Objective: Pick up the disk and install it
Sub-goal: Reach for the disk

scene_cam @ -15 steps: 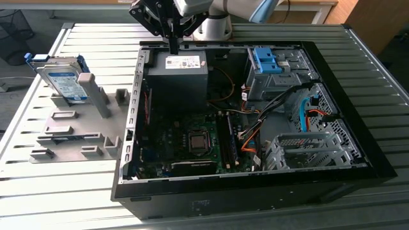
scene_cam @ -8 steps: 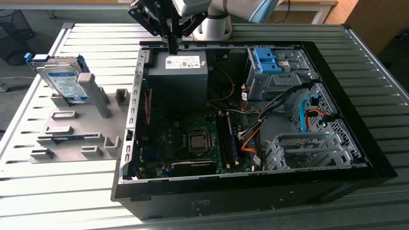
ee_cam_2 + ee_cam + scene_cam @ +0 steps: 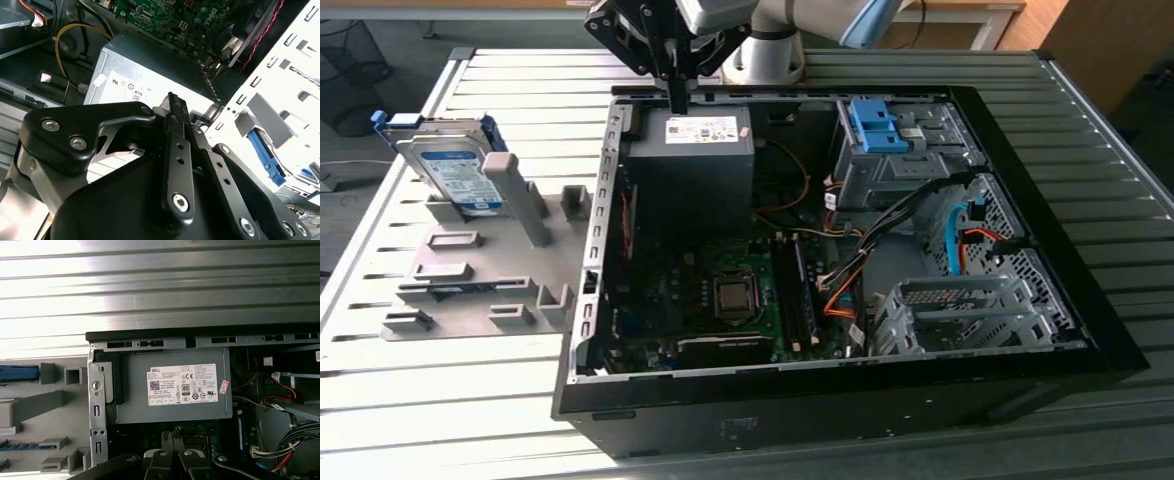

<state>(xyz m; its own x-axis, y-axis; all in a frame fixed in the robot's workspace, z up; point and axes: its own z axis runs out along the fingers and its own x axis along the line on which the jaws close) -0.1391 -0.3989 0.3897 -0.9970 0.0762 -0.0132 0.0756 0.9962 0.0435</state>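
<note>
The gripper hangs point-down with its two black fingers pressed together and nothing between them. Its tips sit just above the grey power supply at the far edge of the open computer case. In the second wrist view the closed tips line up over that same box, with its white sticker close under them. The disk is well apart from the gripper, outside the case toward the exterior view's left. It stands on edge, leaning a little, in a slot of a grey fixture, with its white-and-blue label turned to the camera and blue rails showing at its top edge. Inside the case lie the motherboard and a tangle of cables, with a blue bracket in the upper bay and a perforated metal drive cage toward the exterior view's right. Case and fixture both rest on a table of long silver slats. The arm's pale base is mounted at the table's far side – beyond it are a grey floor and wooden furniture.
</note>
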